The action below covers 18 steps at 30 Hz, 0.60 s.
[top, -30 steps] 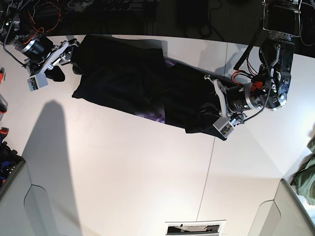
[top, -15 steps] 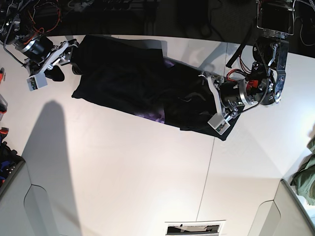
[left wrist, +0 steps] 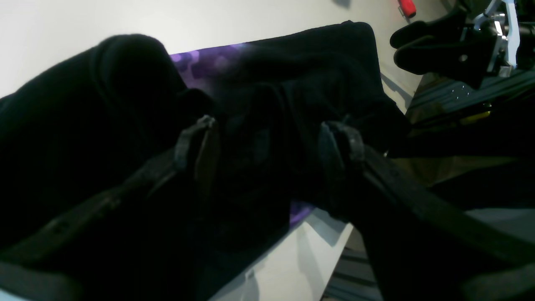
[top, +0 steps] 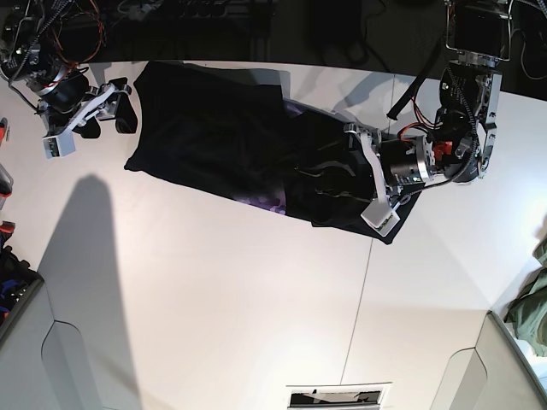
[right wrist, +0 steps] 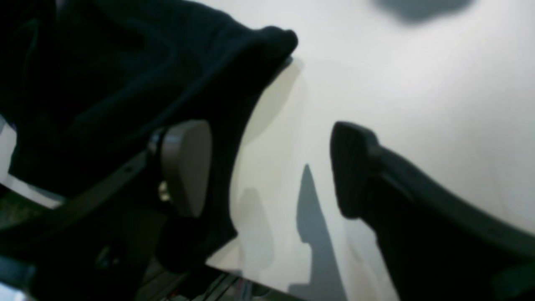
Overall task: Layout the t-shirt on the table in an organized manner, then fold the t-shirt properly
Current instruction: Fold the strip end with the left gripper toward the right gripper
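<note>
table [top: 214, 325]: white, dark seam across
t-shirt [top: 231, 145]: black, lying bunched along table's far side
left gripper [top: 363, 175]: jaws apart, over shirt's rumpled end, gripping nothing
right gripper [top: 94, 107]: jaws apart, empty, beside shirt's other end

No text, label, brand, number or sign could be read anywhere. The t-shirt [top: 231, 145] carried a purple print [left wrist: 205, 65] (a blurred patch of blotches, with no letters to make out), showing at the fold of the black cloth and again at the shirt's near edge on the table [top: 214, 290].
</note>
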Motion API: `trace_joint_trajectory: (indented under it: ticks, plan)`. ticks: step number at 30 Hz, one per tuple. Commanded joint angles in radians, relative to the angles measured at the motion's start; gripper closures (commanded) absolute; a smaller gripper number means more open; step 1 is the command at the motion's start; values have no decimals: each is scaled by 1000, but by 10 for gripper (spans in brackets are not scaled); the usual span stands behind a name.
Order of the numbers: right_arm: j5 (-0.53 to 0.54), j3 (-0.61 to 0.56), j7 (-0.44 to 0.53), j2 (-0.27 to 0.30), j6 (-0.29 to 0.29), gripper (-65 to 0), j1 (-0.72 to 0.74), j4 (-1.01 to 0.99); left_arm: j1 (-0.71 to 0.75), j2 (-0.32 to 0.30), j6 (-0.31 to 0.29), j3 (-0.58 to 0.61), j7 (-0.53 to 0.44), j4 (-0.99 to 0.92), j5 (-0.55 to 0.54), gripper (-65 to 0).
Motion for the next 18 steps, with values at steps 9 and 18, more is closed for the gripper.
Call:
trace_joint_trajectory:
  ticks: [9,18]
  plan:
    - [17,5,23,-42,-25,-441,7,-6,-19,-34,-5,-157,-17,124,-32,-401]
    - [28,5,27,-123,-7,-441,40,-49,-13,-34,-5,-186,-25,115,65,-401]
